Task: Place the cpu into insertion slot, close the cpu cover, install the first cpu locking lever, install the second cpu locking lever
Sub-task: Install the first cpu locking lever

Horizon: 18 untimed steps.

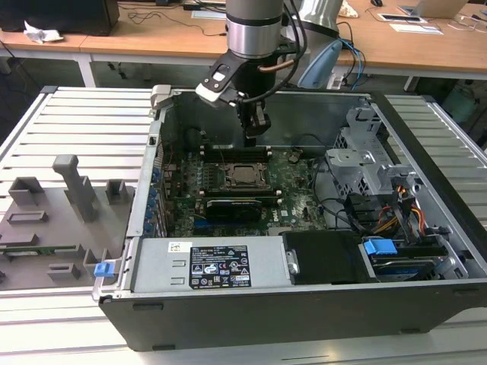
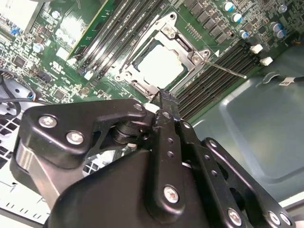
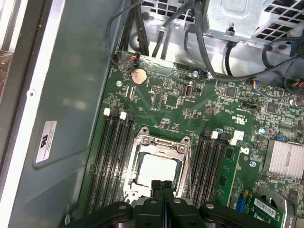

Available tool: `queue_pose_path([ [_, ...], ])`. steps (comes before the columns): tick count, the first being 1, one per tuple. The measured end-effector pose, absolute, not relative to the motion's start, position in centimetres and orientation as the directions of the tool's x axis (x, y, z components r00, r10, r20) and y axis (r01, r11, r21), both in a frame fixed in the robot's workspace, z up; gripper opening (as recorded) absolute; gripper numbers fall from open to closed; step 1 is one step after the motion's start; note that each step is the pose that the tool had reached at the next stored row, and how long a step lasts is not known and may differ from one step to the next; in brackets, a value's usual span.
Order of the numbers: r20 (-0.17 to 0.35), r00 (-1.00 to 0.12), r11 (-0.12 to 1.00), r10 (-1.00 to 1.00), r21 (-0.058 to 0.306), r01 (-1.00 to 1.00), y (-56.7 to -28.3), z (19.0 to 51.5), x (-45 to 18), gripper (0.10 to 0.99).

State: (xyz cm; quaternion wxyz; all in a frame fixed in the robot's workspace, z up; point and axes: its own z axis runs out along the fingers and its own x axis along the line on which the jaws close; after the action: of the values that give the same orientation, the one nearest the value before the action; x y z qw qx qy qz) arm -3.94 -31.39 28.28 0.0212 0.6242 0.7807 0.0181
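First wrist view | cpu (image 3: 156, 170) framed by cpu cover (image 3: 162, 142) | hand (image 3: 162, 186) near, closed

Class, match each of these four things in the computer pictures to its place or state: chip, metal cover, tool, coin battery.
Things:
1. chip
2. metal cover
3. tool
4. coin battery

Places or states:
A. shut, close to the cover's edge
B. round and silvery, on the green board
C. pale square top showing through a window
D. a frame lying flat around the chip

Pairs: 1-C, 2-D, 3-A, 4-B
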Motion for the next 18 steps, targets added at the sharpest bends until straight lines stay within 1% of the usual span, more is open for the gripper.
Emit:
queue_pose_path([
  [7,-0.01,-0.304,0.304,0.953,0.055,0.951,-31.39,28.28,-3.95,0.106],
  [11,-0.011,-0.392,0.392,0.92,0.055,0.918,-31.39,28.28,-3.94,0.106],
  [18,-0.011,-0.458,0.458,0.889,0.055,0.887,-31.39,28.28,-3.95,0.106],
])
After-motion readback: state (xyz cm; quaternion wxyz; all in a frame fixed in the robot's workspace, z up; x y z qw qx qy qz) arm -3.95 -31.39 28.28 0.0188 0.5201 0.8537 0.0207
